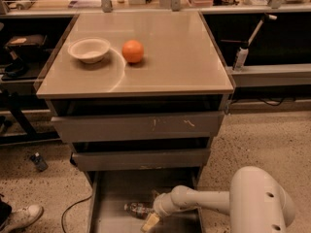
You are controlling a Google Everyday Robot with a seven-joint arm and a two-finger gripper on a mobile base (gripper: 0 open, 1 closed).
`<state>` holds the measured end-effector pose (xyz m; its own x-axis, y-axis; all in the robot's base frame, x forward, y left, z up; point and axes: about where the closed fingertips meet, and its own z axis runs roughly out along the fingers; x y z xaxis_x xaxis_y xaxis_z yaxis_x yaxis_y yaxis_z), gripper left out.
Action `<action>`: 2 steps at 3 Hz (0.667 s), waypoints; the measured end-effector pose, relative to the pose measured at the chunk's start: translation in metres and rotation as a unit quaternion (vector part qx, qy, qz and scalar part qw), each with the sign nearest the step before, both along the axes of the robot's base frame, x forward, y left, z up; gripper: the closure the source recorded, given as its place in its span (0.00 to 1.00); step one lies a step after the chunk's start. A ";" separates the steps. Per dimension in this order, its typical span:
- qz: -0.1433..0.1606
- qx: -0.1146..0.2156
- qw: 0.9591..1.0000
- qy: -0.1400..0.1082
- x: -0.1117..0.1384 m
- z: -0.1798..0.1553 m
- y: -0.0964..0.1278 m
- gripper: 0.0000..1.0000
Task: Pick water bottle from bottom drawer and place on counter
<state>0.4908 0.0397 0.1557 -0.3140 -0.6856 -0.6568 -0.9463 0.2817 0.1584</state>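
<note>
Leftmost, a white shoe [22, 216] sits on the speckled floor at the near left corner. On the glossy beige desk [175, 57] of the grey cabinet, a pale bowl [90, 49] stands toward the far left, and an orange [132, 51] sits just to its right, close but apart. Below the desk, two shallow drawers [138, 126] stick out a little. The bottom drawer [114, 191] is pulled well out toward the near side. The water bottle [135, 209] lies on its side on this drawer's floor. The pincer [149, 221] is down in the drawer at the bottle's right end, at or against it; it is spread, not pinching. The white arm [204, 200] reaches in from the right. Beyond the cabinet on the right, a white squeeze bottle [240, 57] stands on a shelf.
</note>
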 end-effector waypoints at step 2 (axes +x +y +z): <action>0.017 -0.001 1.000 0.012 0.001 -0.031 0.011 0.00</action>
